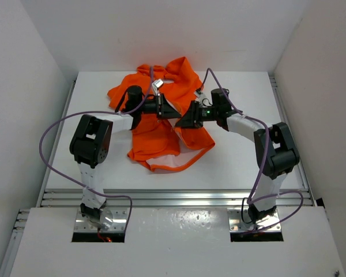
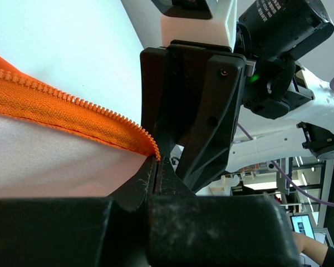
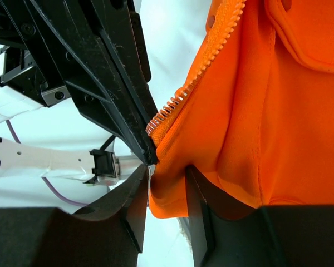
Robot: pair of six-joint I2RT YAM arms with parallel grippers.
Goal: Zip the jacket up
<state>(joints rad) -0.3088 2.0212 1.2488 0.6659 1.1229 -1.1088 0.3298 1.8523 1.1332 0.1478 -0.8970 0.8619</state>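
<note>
The orange jacket (image 1: 155, 138) lies spread in the middle of the white table (image 1: 242, 156), its pale lining (image 1: 167, 163) showing at the near hem. Both grippers meet over its front opening. My left gripper (image 1: 172, 112) is shut on the end of one zipper edge; the left wrist view shows its jaws (image 2: 158, 161) pinched together on the orange zipper teeth (image 2: 72, 103), above the pale lining (image 2: 44, 156). My right gripper (image 1: 183, 120) is part open around the other front edge: in the right wrist view its jaws (image 3: 166, 175) sit either side of a fold of orange fabric below the zipper teeth (image 3: 206, 61).
White walls enclose the table on the left, back and right. Purple cables (image 1: 52, 133) loop from both arms. The jacket's flap pocket (image 3: 306, 39) sits just right of the held edge. The left gripper's black fingers (image 3: 117, 83) touch the right gripper's tip.
</note>
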